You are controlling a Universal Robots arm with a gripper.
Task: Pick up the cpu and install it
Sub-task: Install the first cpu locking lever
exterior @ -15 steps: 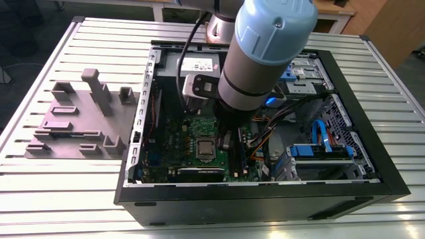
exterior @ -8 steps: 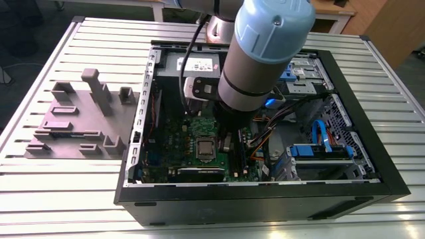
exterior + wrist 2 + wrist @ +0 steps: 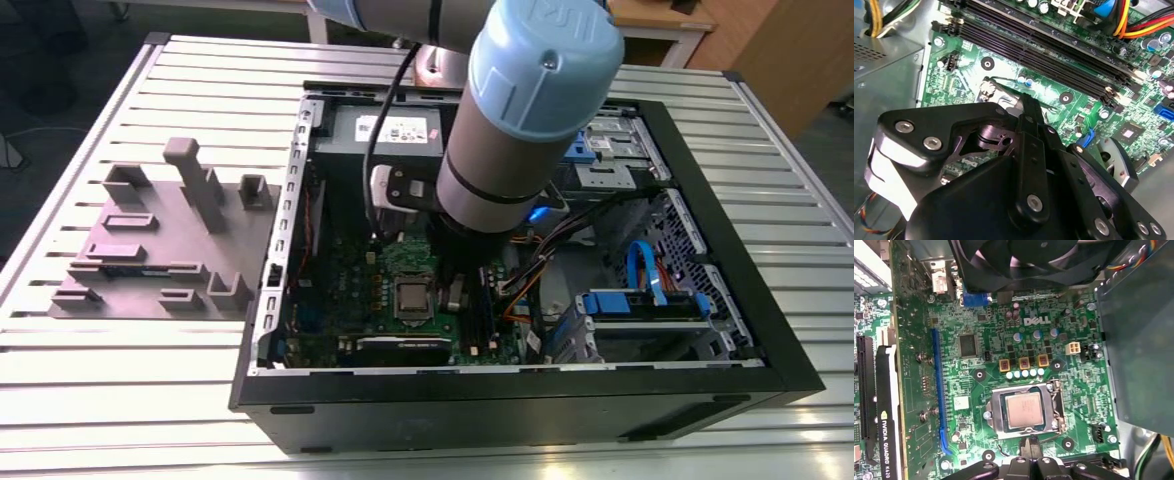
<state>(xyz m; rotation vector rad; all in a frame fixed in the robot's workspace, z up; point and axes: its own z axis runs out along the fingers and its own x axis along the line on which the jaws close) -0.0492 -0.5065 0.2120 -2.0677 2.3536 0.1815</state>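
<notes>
The cpu (image 3: 1024, 410), a silvery-grey square chip, lies flat in the motherboard socket inside the silver frame (image 3: 996, 412). In the exterior view the cpu (image 3: 411, 297) sits mid-board in the open computer case (image 3: 534, 400). My gripper (image 3: 1031, 446) hovers just off one edge of the socket, its black fingers pressed together with nothing between them. In the second wrist view the gripper (image 3: 1026, 100) and its black linkage cover the socket. The arm (image 3: 521, 120) reaches down into the case over the board.
Long black memory slots (image 3: 1054, 50) run beside the socket. A graphics card (image 3: 884, 415) stands at the board's edge, a black fan (image 3: 1019, 260) and a grey metal box (image 3: 1139, 340) flank the socket. A grey fixture block (image 3: 160, 240) sits on the slatted table.
</notes>
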